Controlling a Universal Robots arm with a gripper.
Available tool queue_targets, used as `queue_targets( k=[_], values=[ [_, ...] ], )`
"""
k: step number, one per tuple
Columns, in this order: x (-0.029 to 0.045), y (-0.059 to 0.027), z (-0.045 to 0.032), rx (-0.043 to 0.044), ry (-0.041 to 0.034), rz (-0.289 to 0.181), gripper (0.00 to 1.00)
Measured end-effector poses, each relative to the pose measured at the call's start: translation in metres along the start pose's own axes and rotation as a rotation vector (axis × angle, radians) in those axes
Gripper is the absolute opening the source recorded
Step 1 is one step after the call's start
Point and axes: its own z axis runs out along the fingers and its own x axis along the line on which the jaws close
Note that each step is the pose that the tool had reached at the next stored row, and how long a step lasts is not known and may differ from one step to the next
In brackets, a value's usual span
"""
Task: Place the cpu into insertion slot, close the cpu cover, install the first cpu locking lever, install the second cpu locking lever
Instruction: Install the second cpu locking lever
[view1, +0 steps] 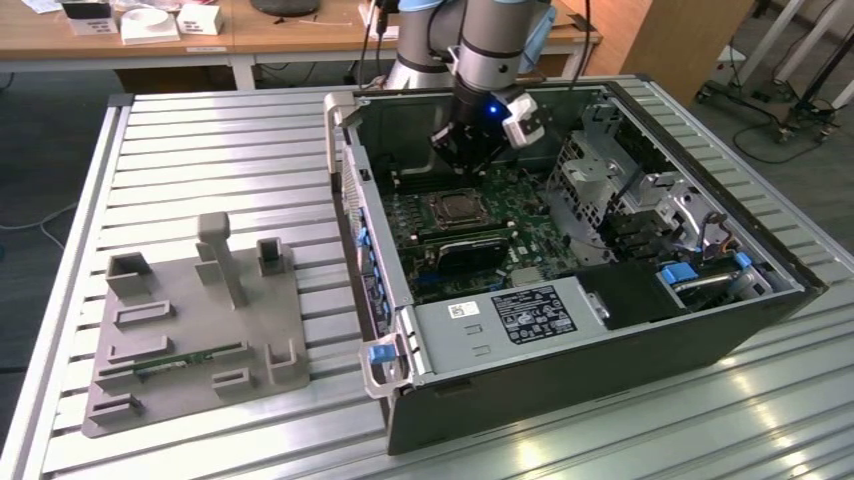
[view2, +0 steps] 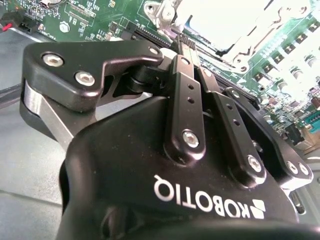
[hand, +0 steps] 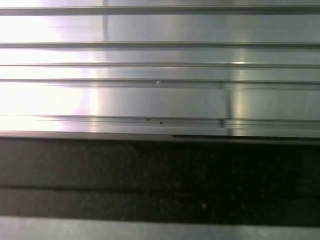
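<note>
Standing at the near edge of the ribbed aluminium desk (view1: 200, 150), I have the grey holder tray (view1: 200, 330) closest, with a slim green module lying in one of its grooves, close beside the open computer case (view1: 561, 300). Beyond the case's near wall sits the labelled grey power supply (view1: 514, 315), then the green motherboard (view1: 467, 250).

Further in lies the insertion slot (view1: 457, 210), square and metal-rimmed. The cpu cover (view1: 458, 207) looks to lie flat over it, with something pale in its window that may be the cpu, though I cannot be sure. Judging from that, placing the chip and shutting the cover seem done, while I cannot tell whether either locking lever is latched.

Above the slot's far side hangs the claw (view1: 461, 155); in the second wrist view its fingers (view2: 182, 75) are clenched together, on nothing, near the bright socket frame (view2: 235, 30).

Room is tight: the case's rear wall stands just behind the arm, drive cages crowd the exterior view's right, memory slots flank the socket.
</note>
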Motion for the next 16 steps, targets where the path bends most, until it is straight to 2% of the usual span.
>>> queue_targets(
  k=[16],
  values=[
    [0.0002, -0.0151, -0.0005, 0.0023, 0.0000, 0.000, 0.11]
  ],
)
